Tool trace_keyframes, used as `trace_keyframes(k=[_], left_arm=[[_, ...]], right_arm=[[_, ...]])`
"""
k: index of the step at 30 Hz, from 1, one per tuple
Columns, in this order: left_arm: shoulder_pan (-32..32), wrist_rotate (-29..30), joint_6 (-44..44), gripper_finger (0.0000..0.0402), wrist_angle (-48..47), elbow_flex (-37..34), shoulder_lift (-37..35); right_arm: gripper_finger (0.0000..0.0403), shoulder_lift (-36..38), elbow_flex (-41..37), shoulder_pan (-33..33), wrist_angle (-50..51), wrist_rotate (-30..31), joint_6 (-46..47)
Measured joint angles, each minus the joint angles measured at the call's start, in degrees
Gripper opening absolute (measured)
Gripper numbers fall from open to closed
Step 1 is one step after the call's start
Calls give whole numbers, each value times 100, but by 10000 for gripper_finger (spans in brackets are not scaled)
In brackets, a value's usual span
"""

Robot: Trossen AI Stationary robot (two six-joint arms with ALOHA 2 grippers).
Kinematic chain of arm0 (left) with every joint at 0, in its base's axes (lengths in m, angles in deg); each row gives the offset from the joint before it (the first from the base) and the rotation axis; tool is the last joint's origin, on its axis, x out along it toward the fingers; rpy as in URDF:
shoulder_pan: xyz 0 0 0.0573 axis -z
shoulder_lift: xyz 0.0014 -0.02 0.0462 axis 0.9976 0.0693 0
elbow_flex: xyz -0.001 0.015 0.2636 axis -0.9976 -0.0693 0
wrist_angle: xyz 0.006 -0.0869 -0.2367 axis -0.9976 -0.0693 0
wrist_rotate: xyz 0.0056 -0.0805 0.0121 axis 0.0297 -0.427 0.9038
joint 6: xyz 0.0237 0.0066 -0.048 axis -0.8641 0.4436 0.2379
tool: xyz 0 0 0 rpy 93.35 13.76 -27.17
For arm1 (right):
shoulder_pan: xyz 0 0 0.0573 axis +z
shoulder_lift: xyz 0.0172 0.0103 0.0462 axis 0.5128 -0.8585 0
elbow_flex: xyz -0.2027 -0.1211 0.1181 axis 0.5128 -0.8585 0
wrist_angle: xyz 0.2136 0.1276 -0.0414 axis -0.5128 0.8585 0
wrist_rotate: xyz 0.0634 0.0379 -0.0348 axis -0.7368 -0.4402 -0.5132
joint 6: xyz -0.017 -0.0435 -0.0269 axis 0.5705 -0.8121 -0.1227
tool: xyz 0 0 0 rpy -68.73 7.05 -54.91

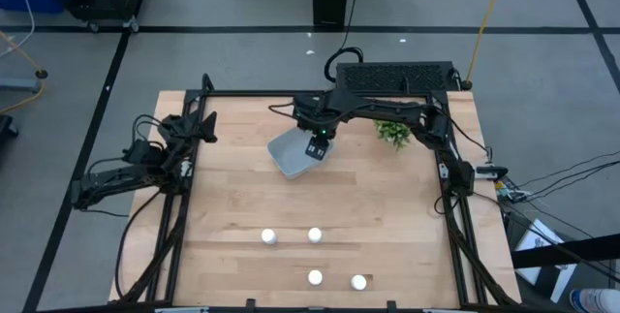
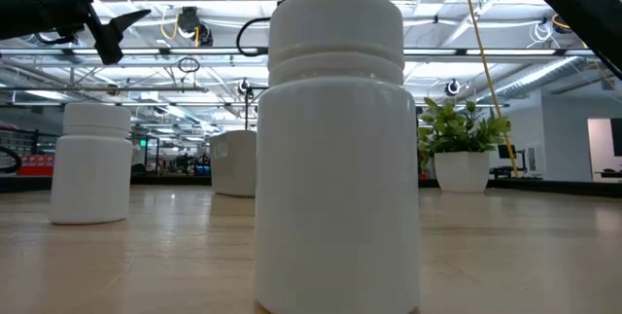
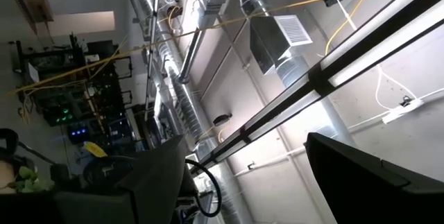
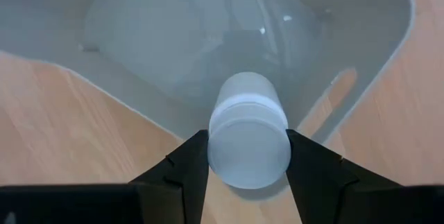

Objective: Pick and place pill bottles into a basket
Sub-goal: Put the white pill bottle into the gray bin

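My right gripper (image 1: 315, 144) is shut on a white pill bottle (image 4: 248, 130) and holds it over the pale blue-grey basket (image 1: 287, 154), which stands at the table's far middle. Several more white pill bottles stand upright on their bases near the front edge (image 1: 269, 236) (image 1: 315, 234) (image 1: 315, 277) (image 1: 359, 281). One of them fills the low view (image 2: 335, 149). My left gripper (image 3: 263, 182) is open and empty at the table's left edge (image 1: 189, 127), pointing up toward the ceiling. My right gripper pinches the bottle between its two fingers, one on each side of its upper end (image 4: 215, 151). The fingers come from above, pointing down. The bottle hangs below them, lifted clear, over the basket's rim (image 4: 139, 106) and inside.
A small green plant in a white pot (image 1: 392, 133) stands just right of the basket at the far edge. A dark frame (image 1: 455, 206) runs along the table's left, right and far sides. Bare wood (image 1: 368, 197) lies between the basket and the bottles.
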Motion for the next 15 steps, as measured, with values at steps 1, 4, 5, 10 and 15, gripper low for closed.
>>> trace_keyframes(k=[1, 4, 5, 10, 15], left_arm=[[1, 0, 0, 308, -36, 0, -2], [0, -1, 0, 308, -91, -2, -1], [0, 0, 0, 308, -115, -2, -2], [0, -20, 7, 308, -183, -2, 0], [1, -66, 4, 308, -271, -2, 0]], right_arm=[[155, -16, 2, 4, -8, 4, -58], [154, -108, 2, 40, -46, 79, -184], [154, -123, 2, 56, -72, 114, -269], [156, -189, 2, 176, -149, 429, -678], [155, -229, 0, 202, -221, 425, -999]])
